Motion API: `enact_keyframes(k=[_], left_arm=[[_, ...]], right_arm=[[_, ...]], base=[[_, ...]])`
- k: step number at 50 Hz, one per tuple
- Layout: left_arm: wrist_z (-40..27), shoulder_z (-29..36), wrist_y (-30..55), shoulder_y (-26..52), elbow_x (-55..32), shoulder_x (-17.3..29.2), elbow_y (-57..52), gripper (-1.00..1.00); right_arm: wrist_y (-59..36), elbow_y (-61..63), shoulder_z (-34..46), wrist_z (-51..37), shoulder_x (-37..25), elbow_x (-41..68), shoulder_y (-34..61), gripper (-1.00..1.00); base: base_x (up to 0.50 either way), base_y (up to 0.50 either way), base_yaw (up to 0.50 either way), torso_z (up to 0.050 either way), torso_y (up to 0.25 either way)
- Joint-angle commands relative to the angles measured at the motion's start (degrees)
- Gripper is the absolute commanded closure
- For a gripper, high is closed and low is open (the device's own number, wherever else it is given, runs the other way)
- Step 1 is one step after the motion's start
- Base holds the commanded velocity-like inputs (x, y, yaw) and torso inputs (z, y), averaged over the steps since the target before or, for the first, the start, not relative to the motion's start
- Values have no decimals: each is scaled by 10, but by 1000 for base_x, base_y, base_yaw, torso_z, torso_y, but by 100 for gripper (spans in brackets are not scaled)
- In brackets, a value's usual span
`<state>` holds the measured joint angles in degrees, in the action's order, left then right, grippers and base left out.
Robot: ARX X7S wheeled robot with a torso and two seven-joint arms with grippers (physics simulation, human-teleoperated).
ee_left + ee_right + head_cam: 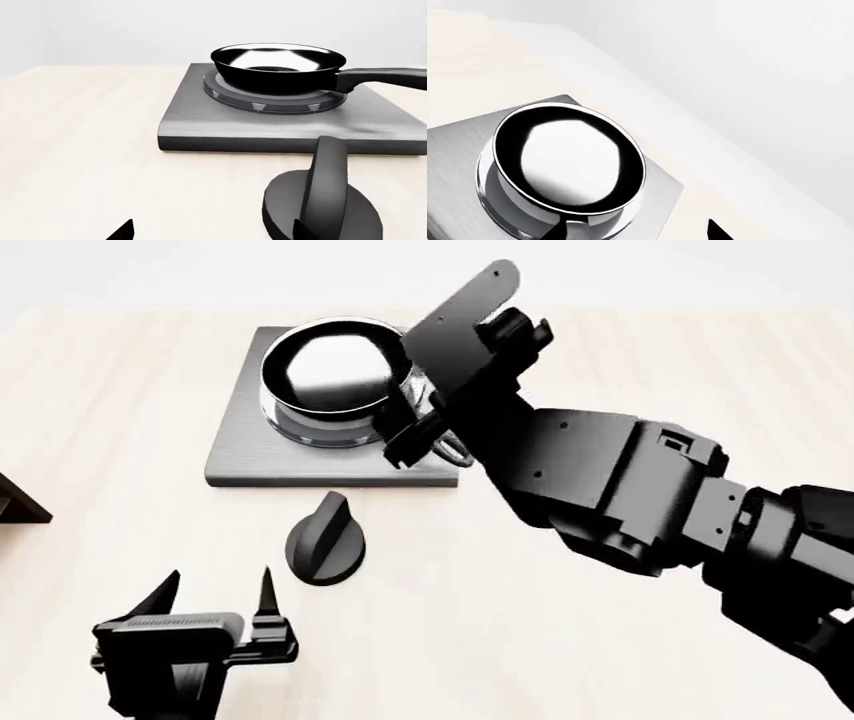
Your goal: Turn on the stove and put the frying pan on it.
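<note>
The frying pan (331, 370), black with a shiny inside, sits on the round burner of the dark-grey stove (254, 455). It also shows in the left wrist view (280, 62) and the right wrist view (570, 160). Its handle (387, 77) points right and is hidden under my right gripper in the head view. My right gripper (424, 445) is open at the pan's handle side, with its fingertips (717, 231) wide apart. The black knob (324, 540) lies on the table in front of the stove. My left gripper (214, 600) is open and empty, just short of the knob (323, 200).
The pale wooden table (561, 640) spreads around the stove. A corner of a brown wooden box (20, 502) shows at the left edge. My right arm (627, 490) reaches over the table's right half.
</note>
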<state>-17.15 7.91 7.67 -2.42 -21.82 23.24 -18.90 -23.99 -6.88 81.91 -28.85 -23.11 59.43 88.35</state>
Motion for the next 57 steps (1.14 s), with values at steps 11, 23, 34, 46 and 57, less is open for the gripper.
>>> enact_keyframes(k=[11, 23, 34, 46, 57], left_arm=[[-45, -31, 14, -15, 12, 29, -126, -100], [-64, -84, -11, -41, 17, 57, -215, -100], [-55, -101, -94, -84, 47, 59, -249, -100], [-59, -152, -193, -116, 58, 45, -269, -100], [-62, -200, -291, -139, 51, 24, -280, -100]], right_arm=[[218, 363, -48, -209, -316, -104, -158, -100], [423, 449, -57, -354, -507, -200, -297, -100], [569, 460, -29, -519, -598, -353, -392, -100], [638, 461, -280, -611, -636, -452, -620, -100], [690, 484, -975, -535, -507, -499, -1266, -100]], base=[[0, 0, 0, 0, 0], [0, 0, 0, 0, 0], [0, 0, 0, 0, 0], [0, 0, 0, 0, 0], [0, 0, 0, 0, 0]])
